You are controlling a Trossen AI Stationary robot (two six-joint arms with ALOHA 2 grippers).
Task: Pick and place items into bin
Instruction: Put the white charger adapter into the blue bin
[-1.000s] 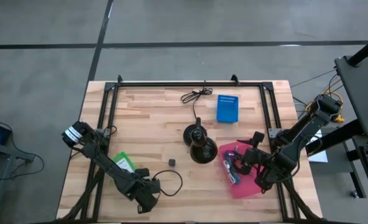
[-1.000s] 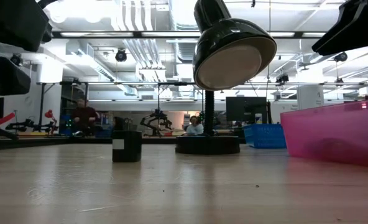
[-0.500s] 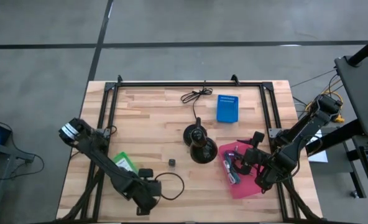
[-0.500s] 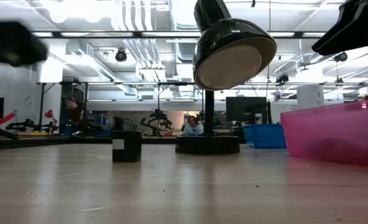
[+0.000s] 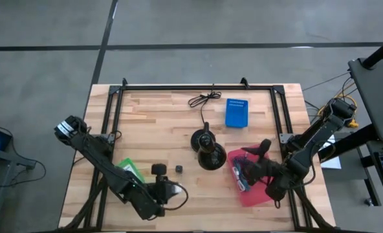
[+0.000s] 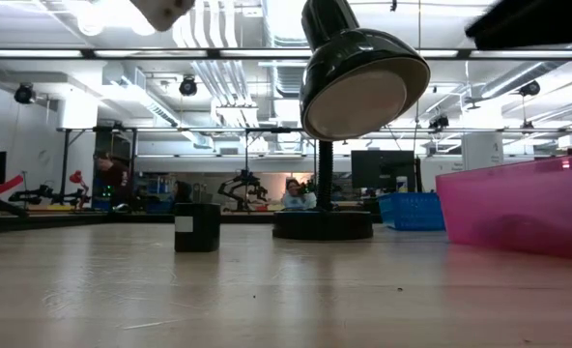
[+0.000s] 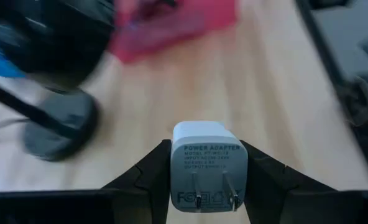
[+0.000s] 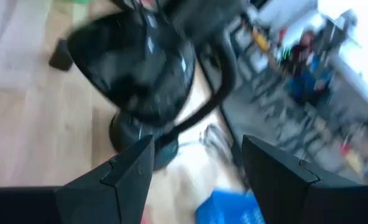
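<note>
My left gripper (image 5: 167,190) is near the table's near edge and is shut on a white power adapter (image 7: 209,167); the gripper's own black cable (image 5: 180,193) loops beside it. The adapter also shows high up in the low view (image 6: 160,10). My right gripper (image 8: 199,180) is open and empty. It hovers over the pink bin (image 5: 255,193), facing the black lamp (image 5: 208,153). Cables (image 5: 240,173) lie in that bin. A tiny black cube (image 5: 178,169) and a green packet (image 5: 131,170) rest flat on the table. My left gripper pinches the white power adapter by its two opposite side faces (image 7: 176,163), one finger (image 7: 148,177) on each side. The labelled face with the two prongs (image 7: 210,198) points back toward the wrist camera. The adapter is lifted clear of the table.
The lamp's round base (image 6: 323,225) and hanging shade (image 6: 363,82) stand mid-table between the cube (image 6: 197,227) and the pink bin (image 6: 518,208). A blue bin (image 5: 237,112) and a second black cable (image 5: 204,99) lie toward the far edge. People sit in the room beyond.
My left gripper has risen from the near edge and moved toward the right and far side, carrying the adapter up out of the low view's left part. The gripper's own cable trailed along. My right gripper has turned a little, staying over the pink bin.
</note>
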